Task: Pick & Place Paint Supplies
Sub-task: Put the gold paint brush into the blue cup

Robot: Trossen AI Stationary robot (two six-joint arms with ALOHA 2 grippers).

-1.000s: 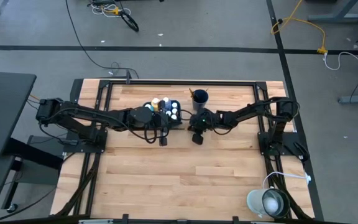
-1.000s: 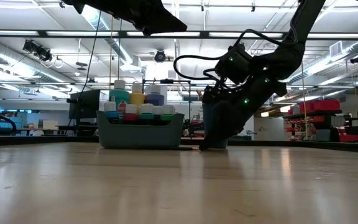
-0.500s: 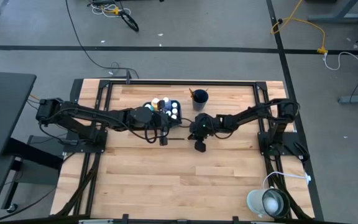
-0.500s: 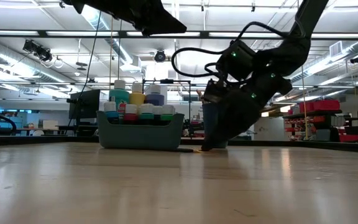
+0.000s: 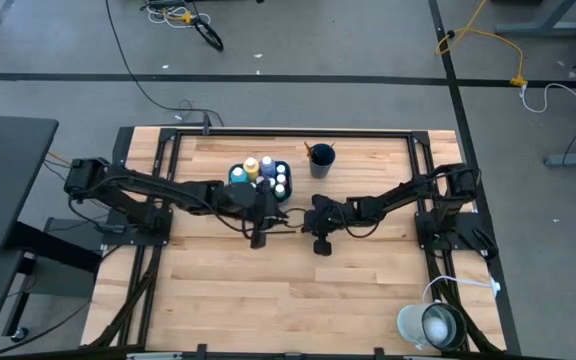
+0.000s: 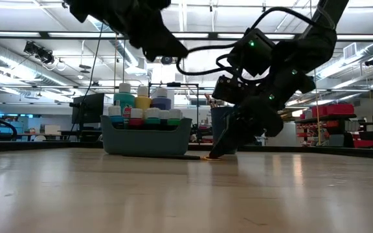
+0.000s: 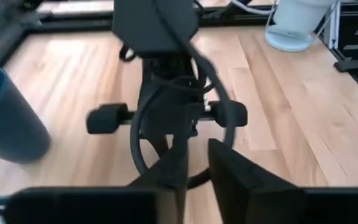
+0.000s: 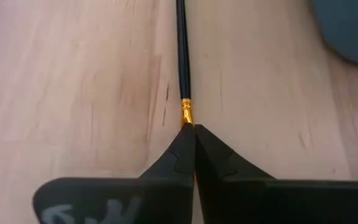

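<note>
Paintbrush, thin, black-handled with a gold ferrule (image 8: 186, 112), lies flat on the wooden table (image 5: 268, 290) just in front of the teal rectangular tray (image 6: 146, 134) of bottles. Right gripper (image 8: 189, 134) is pressed together on its ferrule end; so shallow a pinch may slip or lever it loose. Left gripper (image 7: 194, 180) hovers close by, slightly parted, risking collision.

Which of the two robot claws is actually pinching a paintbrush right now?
The right gripper, shut on the paintbrush lying on the table; the left gripper, beside the tray, holds none.
</note>
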